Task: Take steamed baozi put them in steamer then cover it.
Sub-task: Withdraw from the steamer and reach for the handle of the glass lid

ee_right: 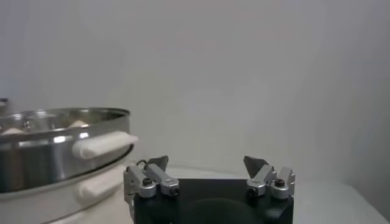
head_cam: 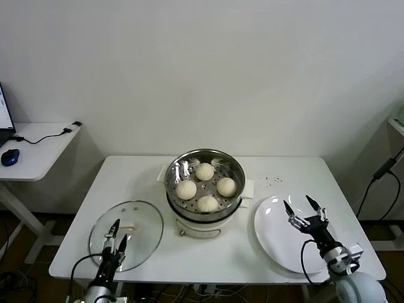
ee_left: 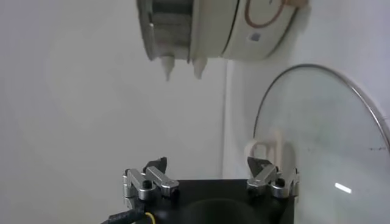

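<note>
Four buns sat in steamer. Lid lay left on table. Left gripper over lid, right gripper over plate; both wide open, empty.

The steamer is standing at the middle of the table, and four steamed baozi are sitting in it on its tray, one at the back, one to the left, one to the right and one at the front. The cover is lying flat on the table to the left of the steamer and nearer the front edge, apart from it. A plate is lying on the table to the right of the steamer. The left gripper is hanging over the cover's front part, just beside its handle. The right gripper is hanging over the plate. A side desk is standing well off to the left, with a mouse and a cable lying on it.
</note>
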